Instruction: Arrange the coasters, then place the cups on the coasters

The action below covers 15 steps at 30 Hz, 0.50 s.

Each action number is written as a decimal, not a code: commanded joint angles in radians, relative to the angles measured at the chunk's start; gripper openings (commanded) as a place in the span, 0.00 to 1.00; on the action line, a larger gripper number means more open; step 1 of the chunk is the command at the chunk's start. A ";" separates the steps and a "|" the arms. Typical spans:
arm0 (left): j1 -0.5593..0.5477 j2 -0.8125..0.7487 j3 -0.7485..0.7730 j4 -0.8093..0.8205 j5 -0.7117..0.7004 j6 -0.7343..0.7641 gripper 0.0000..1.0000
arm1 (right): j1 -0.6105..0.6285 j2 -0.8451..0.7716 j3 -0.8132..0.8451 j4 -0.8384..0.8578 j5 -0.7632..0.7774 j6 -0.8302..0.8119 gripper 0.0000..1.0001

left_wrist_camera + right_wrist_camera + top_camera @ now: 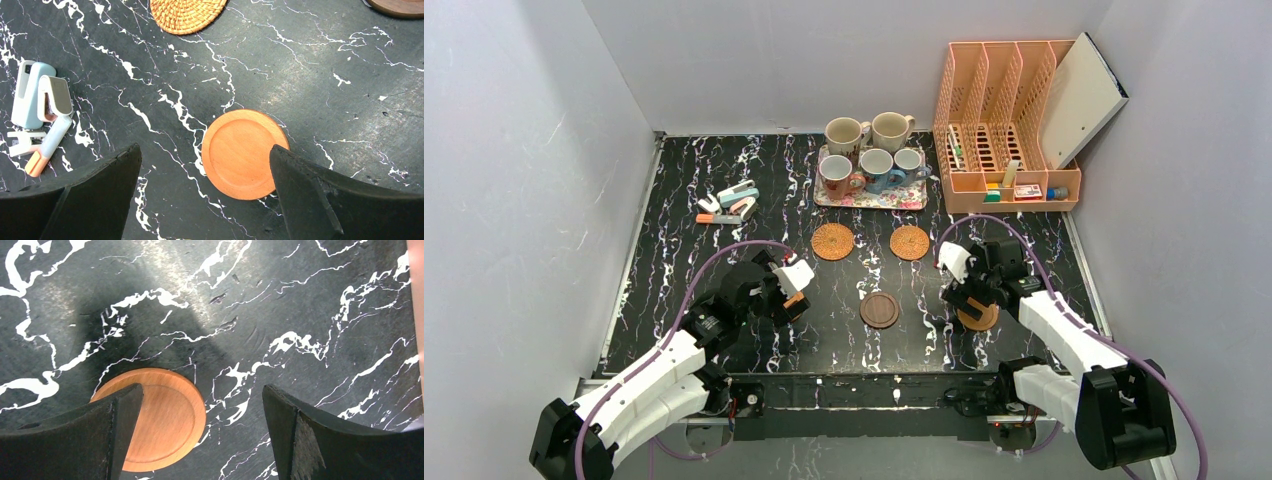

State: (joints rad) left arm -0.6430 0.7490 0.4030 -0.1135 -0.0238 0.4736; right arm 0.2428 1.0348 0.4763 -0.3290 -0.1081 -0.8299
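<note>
Top view: the left gripper [792,287] and right gripper [964,288] are hovering near the front, and the cups [871,160] are waiting on the far tray [869,200].

Left wrist: the jaws are standing wide, and the left orange coaster [243,152] is lying flat between them, off-centre. Centring first would help.

Right wrist: the jaws are gaping wide, and the right orange coaster [165,415] is sitting partly under one finger [75,435]. That calls for shifting sideways before closing.

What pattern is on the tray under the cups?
The tray is flowery, clearest in the top view.
</note>
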 commanded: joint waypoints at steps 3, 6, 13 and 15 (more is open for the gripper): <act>0.005 0.001 -0.005 -0.011 0.015 0.003 0.98 | 0.014 -0.038 0.009 -0.035 -0.045 -0.001 0.98; 0.005 0.002 -0.004 -0.012 0.015 0.003 0.98 | 0.016 -0.039 0.016 -0.035 -0.042 0.004 0.98; 0.005 0.005 -0.006 -0.011 0.015 0.006 0.98 | 0.019 -0.063 0.031 -0.093 -0.027 -0.011 0.98; 0.005 0.013 -0.006 -0.004 0.003 0.007 0.98 | 0.021 -0.084 0.041 -0.136 -0.023 -0.024 0.98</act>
State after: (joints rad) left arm -0.6430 0.7528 0.4030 -0.1135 -0.0181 0.4755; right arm 0.2573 0.9981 0.4767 -0.3920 -0.1329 -0.8356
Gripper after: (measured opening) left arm 0.980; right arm 0.982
